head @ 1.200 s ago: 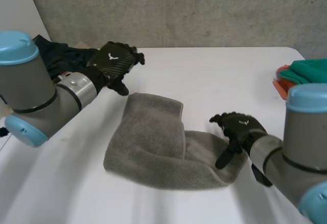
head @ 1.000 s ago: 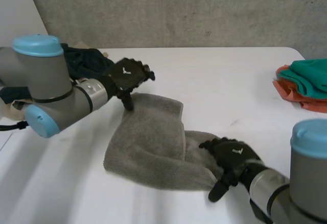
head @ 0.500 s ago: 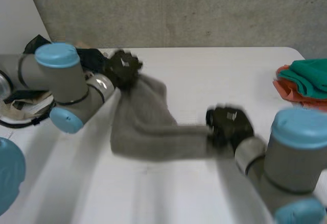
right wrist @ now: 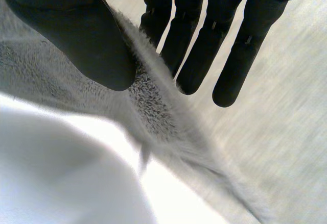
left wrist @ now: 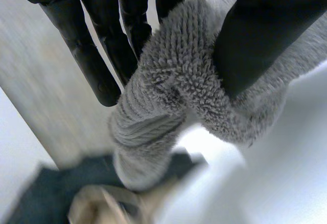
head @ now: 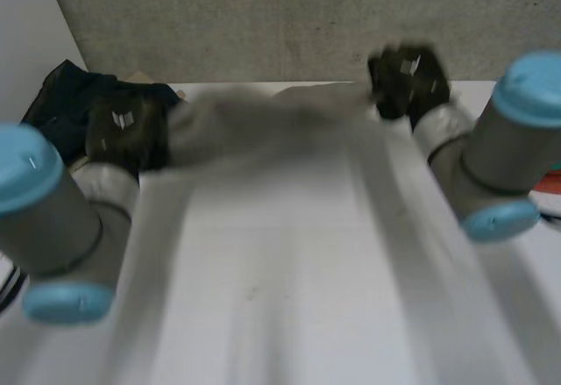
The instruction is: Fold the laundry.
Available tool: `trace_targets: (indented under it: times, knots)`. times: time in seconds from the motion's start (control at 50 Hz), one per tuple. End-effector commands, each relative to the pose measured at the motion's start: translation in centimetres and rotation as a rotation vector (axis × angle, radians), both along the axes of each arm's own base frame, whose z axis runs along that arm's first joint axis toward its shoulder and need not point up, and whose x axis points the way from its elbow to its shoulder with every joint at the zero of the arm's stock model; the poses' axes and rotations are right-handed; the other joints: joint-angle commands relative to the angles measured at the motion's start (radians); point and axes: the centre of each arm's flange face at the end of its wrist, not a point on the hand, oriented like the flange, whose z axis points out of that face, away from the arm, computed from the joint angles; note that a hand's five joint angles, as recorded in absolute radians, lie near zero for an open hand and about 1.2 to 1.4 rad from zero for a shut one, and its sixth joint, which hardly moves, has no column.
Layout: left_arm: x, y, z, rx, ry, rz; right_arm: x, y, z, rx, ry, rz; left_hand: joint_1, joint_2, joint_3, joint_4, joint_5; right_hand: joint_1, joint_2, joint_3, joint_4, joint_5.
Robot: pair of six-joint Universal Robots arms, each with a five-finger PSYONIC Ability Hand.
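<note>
Hands [head: 123, 131] [head: 405, 78] hold towel [head: 254, 115] over white table [head: 280, 271].

A: Is there any writing to read here?

B: None. There's a small white mark on the back of the black left hand [head: 123, 131], near the far left corner of the white desk [head: 289, 271], but it's too smeared to make out as letters.

A: And the other one?

B: The black right hand [head: 405, 74], over the desk's far edge, bears a similar white mark, equally unreadable.
</note>
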Motion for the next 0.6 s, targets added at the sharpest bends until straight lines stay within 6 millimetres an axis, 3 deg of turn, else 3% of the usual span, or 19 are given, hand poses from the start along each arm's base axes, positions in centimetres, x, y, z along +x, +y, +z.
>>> trace_targets:
  times: [0.02, 0.08, 0.14, 0.18, 0.22, 0.3, 0.34, 0.42, 0.6]
  knots:
    - [2.1, 3.9, -5.4, 0.258, -0.158, 0.044, -1.2, 2.5, -9.5, 0.243, 0.241, 0.006, -0.134, -0.135, -0.141, -0.141, -0.145, 0.263, 0.219, 0.21, 0.202, 0.234]
    - [2.7, 5.2, -4.6, 0.316, -0.192, 0.05, -1.5, 3.0, -9.9, 0.257, 0.268, 0.013, -0.389, -0.39, -0.397, -0.396, -0.4, 0.263, 0.219, 0.21, 0.202, 0.234]
    - [2.4, 6.4, -1.6, 0.303, -0.202, 0.001, -1.7, 3.5, -9.1, 0.248, 0.274, 0.016, -0.673, -0.674, -0.681, -0.68, -0.685, 0.263, 0.219, 0.21, 0.202, 0.234]
    - [2.1, 6.6, -0.3, 0.28, -0.203, -0.032, -1.6, 3.9, -8.9, 0.249, 0.277, 0.023, -0.742, -0.743, -0.749, -0.749, -0.753, 0.263, 0.219, 0.21, 0.202, 0.234]
    - [1.6, 6.4, 1.2, 0.244, -0.204, -0.084, -1.6, 4.7, -8.8, 0.254, 0.282, 0.039, -0.751, -0.752, -0.758, -0.758, -0.762, 0.263, 0.219, 0.21, 0.202, 0.234]
    - [0.2, 3.8, 3.2, 0.162, -0.212, -0.224, -1.5, 5.9, -8.8, 0.253, 0.296, 0.069, -0.713, -0.714, -0.72, -0.72, -0.724, 0.263, 0.219, 0.21, 0.202, 0.234]
    - [-0.4, 1.9, 2.8, 0.162, -0.246, -0.295, -1.5, 6.4, -8.9, 0.252, 0.309, 0.078, -0.651, -0.652, -0.659, -0.658, -0.663, 0.263, 0.219, 0.21, 0.202, 0.234]
    - [-1.3, 0.2, 1.6, 0.235, -0.314, -0.371, -1.7, 6.8, -9.0, 0.243, 0.332, 0.081, -0.574, -0.575, -0.582, -0.581, -0.586, 0.263, 0.219, 0.21, 0.202, 0.234]
    - [-3.5, -1.3, -1.7, 0.39, -0.391, -0.518, -2.4, 6.3, -9.2, 0.244, 0.347, 0.064, -0.586, -0.587, -0.594, -0.593, -0.598, 0.263, 0.219, 0.21, 0.202, 0.234]
